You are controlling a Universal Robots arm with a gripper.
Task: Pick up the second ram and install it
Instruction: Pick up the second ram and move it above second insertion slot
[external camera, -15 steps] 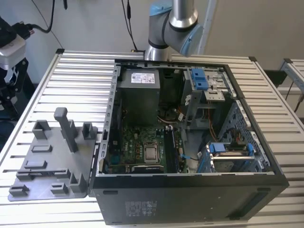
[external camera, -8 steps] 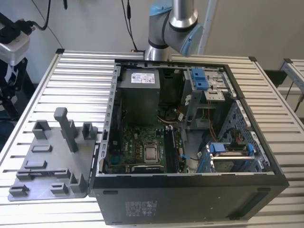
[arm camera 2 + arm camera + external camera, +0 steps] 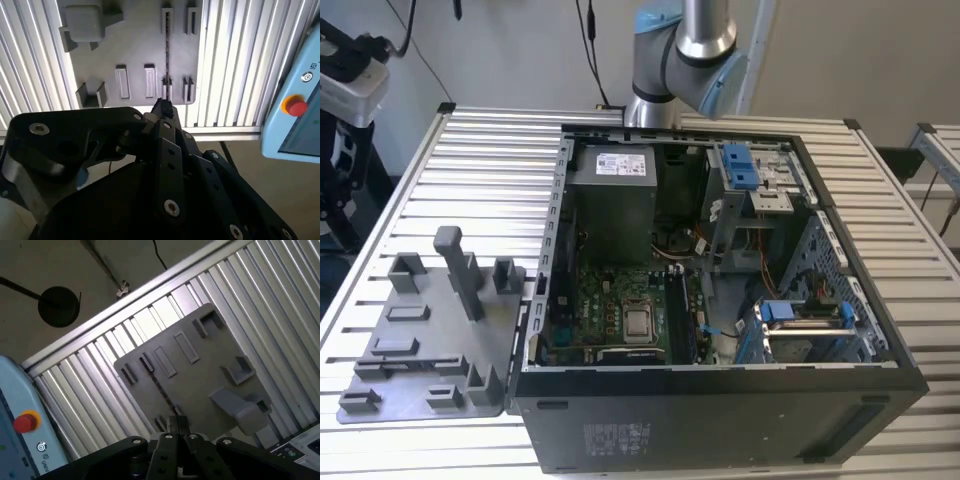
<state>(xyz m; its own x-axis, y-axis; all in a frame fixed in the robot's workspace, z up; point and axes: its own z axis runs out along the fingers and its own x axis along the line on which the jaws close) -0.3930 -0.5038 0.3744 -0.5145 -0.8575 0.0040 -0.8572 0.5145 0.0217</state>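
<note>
Tray (image 3: 440, 330) on counter (image 3: 470, 150) at exterior view's left. Ram (image 3: 166, 55) standing edge-on in one slot pair of tray, untouched, seen in both wrist views. Gripper (image 3: 162, 106) hovering well above, roughly over one end of ram; fingers (image 3: 183, 424) clenched, nothing between them. Open case (image 3: 720, 400) at exterior view's right, beside tray. Risks, judged: descent with fingers closed would strike ram's top edge; off-line grasp could tilt ram, jam it in slots or drag tray up.
</note>
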